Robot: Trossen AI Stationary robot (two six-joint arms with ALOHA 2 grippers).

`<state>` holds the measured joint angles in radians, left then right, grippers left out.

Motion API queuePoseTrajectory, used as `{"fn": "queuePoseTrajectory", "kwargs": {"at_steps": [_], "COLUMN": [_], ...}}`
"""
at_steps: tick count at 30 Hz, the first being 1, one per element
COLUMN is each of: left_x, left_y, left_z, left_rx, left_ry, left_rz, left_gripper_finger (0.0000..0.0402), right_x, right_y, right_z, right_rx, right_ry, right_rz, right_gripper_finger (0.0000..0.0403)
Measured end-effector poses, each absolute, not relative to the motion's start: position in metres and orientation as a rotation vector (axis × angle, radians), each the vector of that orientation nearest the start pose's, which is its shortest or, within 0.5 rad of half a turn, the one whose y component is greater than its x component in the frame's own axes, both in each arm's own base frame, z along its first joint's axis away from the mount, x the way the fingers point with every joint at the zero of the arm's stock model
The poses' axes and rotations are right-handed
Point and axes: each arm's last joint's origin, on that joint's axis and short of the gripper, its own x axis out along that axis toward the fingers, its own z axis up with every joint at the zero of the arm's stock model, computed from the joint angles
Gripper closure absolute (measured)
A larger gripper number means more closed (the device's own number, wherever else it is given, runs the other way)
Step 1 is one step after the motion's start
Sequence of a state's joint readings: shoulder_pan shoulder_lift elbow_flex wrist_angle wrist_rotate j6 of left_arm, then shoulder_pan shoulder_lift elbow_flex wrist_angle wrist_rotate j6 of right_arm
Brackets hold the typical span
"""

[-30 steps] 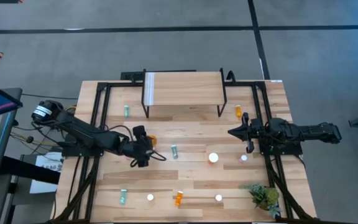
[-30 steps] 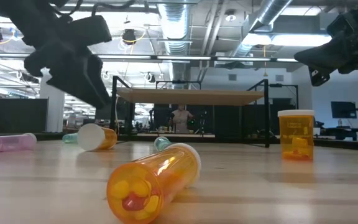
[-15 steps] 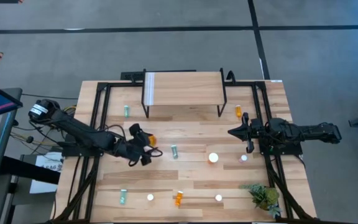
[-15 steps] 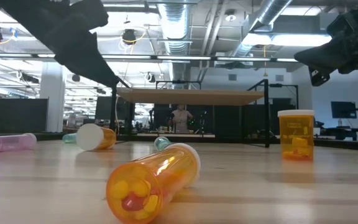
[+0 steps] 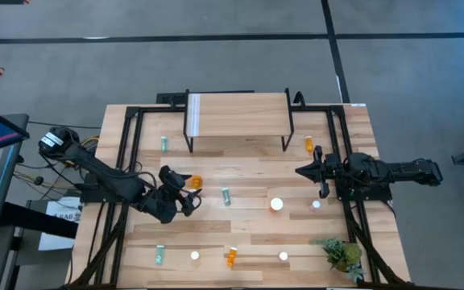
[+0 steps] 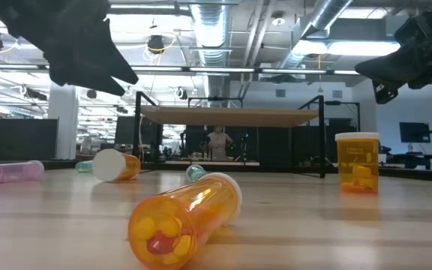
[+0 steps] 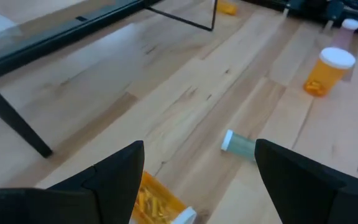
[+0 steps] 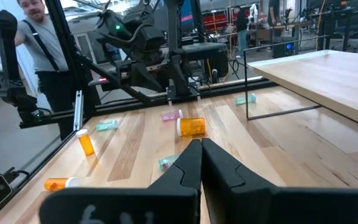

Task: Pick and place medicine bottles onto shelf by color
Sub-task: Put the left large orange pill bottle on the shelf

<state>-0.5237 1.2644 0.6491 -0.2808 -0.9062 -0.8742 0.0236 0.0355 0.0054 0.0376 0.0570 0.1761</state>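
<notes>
Still Nothing on the Shelf as the Left Hand Shifts

Meanwhile the left hand (image 5: 185,200), fingers spread wide and empty, hovers over the light wooden tabletop (image 5: 248,161) just beside a wide orange bottle with a big white lid (image 5: 195,183). Over the last second it has risen a little, so no grasp has been made; the bottle lies where it lay. I judge the pick has yet to begin properly.

The right hand (image 5: 303,171) waits, fingers pressed shut on nothing, near the right side of the small raised light-wood shelf on thin black legs (image 5: 240,117), whose top is bare.

Other bottles are scattered well apart: a small teal one (image 5: 226,196) close to the left hand, an upright orange one with a white lid (image 5: 276,204) mid-table, a pink one (image 5: 316,205) by the right arm. Open wood lies between the left hand and the shelf's front legs, leaving room to carry. A small green plant (image 5: 341,254) stands at the near-right corner, clear of that path.
</notes>
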Motion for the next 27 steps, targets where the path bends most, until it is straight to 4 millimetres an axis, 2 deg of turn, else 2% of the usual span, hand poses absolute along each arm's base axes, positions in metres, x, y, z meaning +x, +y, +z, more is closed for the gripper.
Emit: {"fn": "queuePoseTrajectory", "kwargs": {"at_steps": [15,20,27], "left_x": [0.216,0.224,0.233], "left_y": [-0.094,-0.096,-0.090], "left_z": [0.185,0.165,0.127], "left_rx": [-0.436,-0.470,-0.454], "left_ry": [0.445,0.459,0.592], "left_rz": [0.661,0.721,0.844], "left_gripper_finger": [0.0109,0.0109,0.0109], "right_x": [0.100,0.100,0.100], "right_y": [0.001,0.001,0.001], "right_z": [0.166,0.166,0.166], "right_rx": [0.176,0.176,0.176], "right_ry": [-0.010,-0.010,-0.010], "right_rz": [-0.033,-0.033,-0.033], "right_gripper_finger": [0.0376,0.0376,0.0376]}}
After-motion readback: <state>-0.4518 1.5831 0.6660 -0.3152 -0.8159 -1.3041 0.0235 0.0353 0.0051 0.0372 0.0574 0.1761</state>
